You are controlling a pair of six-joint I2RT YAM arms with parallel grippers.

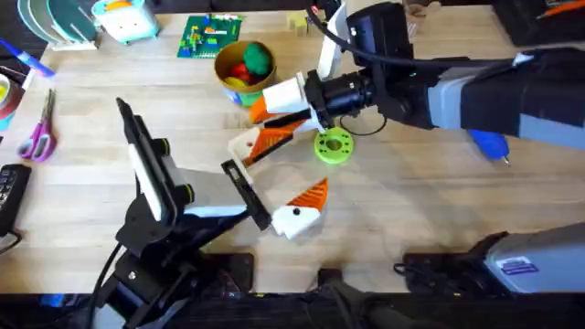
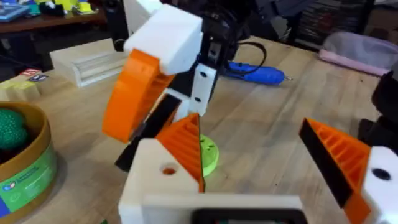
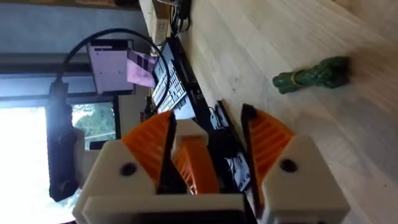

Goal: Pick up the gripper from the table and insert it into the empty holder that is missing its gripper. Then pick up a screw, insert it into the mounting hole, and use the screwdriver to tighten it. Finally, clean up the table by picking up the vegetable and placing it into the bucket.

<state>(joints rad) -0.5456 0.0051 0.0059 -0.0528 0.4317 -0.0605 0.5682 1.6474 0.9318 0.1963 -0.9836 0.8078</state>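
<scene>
Overhead, a pale wooden tabletop [image 1: 411,219] runs wide under both arms, with clutter along its far edge. One bucket [image 1: 242,66] stands near that far edge, and everything is called from there. Inside it sit a red toy and a green toy.

Right beside the bucket, on its near side, is the right end effector [image 1: 274,102]. It is reaching in from the right. Whether it is gripping anything, I cannot tell.

Just nearer than that, the left end effector [image 1: 281,176] is spread wide apart and clamps nothing. In the left wrist view the orange ribbed gripper [image 2: 186,146] sits against the top of the white holder [image 2: 155,180].

One lime-green disc [image 1: 333,146] lies near the bucket, to its near right. One blue screwdriver [image 1: 489,144] lies well to the bucket's right, partly under the right arm. One pair of purple scissors [image 1: 38,137] lies well to its left, by the tabletop's edge.

The right wrist view catches one dark-green vegetable [image 3: 311,74] lying on bare wood. How far it lies from the bucket I cannot tell.

There is open wood on the near right of the bucket, past the disc.
</scene>
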